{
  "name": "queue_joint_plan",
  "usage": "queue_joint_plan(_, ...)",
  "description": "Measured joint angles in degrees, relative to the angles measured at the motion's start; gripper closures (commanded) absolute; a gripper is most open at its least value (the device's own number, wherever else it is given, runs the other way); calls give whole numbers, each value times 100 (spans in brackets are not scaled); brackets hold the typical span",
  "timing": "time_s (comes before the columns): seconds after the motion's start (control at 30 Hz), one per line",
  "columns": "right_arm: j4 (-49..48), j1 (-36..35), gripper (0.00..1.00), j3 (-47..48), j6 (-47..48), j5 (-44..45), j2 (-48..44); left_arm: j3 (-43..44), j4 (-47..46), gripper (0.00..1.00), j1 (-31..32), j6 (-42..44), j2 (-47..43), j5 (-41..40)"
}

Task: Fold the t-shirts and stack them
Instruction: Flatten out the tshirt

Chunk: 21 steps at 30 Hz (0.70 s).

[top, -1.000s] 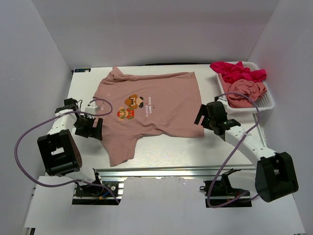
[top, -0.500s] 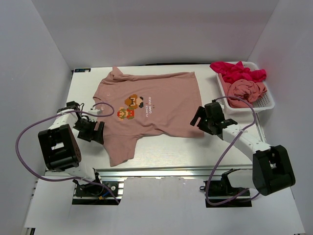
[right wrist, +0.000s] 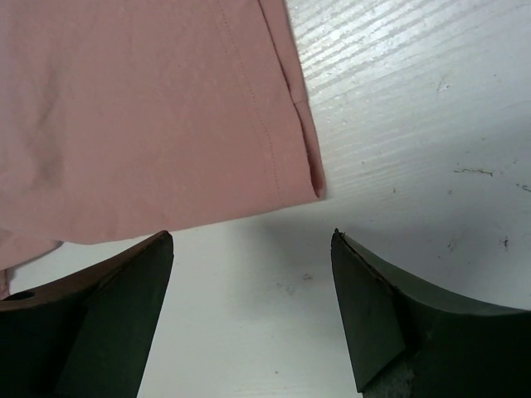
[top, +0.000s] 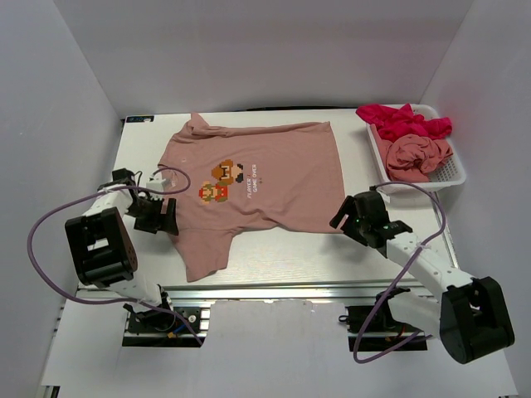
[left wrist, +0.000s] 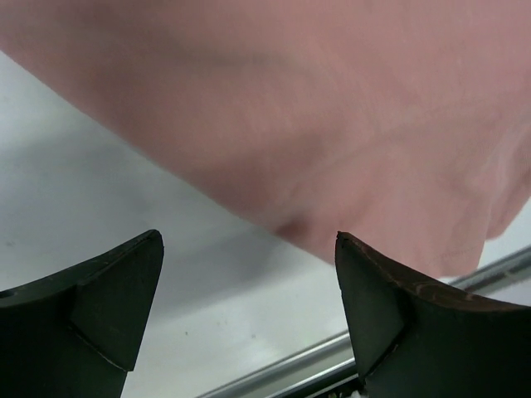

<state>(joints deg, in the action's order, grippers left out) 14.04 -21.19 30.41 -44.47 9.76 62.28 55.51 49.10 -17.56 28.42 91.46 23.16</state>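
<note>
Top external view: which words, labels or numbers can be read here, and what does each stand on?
"PLAYER" and "GAME OVER", read tentatively: tiny lettering beside the pixel-art print on the salmon-pink cotton t-shirt spread flat.
Dark sticker at the far left corner of the white table: too small to read.
Both wrist views: no text.

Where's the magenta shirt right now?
The magenta shirt lies crumpled at the top view's far right, in the far end of the white basket, just behind a bunched pink shirt.
</note>
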Motion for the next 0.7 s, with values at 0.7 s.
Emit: queue_joint_plan(0.7, -693, -7, 52, 131, 57, -101, 1309, 236, -433, 9, -74, -450, 326, 186)
